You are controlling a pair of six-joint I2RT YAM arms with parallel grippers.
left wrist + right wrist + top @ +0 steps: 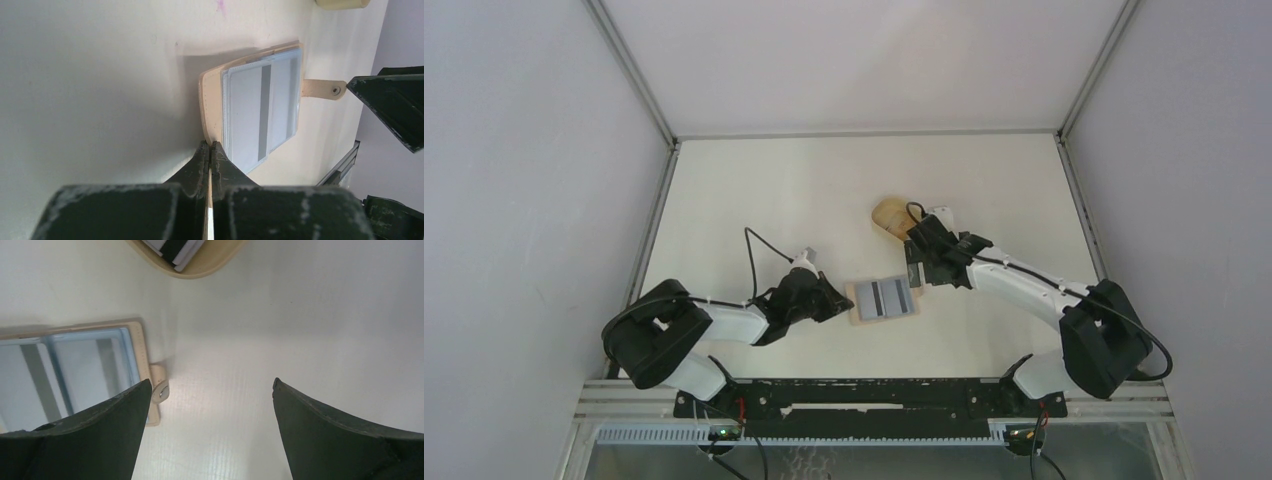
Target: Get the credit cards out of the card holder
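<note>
The left gripper (210, 146) pinches the open card holder (884, 299), credit cards (260, 110) inside, toward the tabletop's (754, 190) near edge; the right gripper (210, 385) gapes beside its snap tab (159, 376).

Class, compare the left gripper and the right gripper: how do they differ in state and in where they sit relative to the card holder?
The left gripper is shut; the right gripper is wide open. The left gripper's tips meet at the card holder's edge, apparently pinching it, while the right gripper holds nothing and hangs beside the snap tab. Both have dark fingers and sit close to the card holder.
</note>
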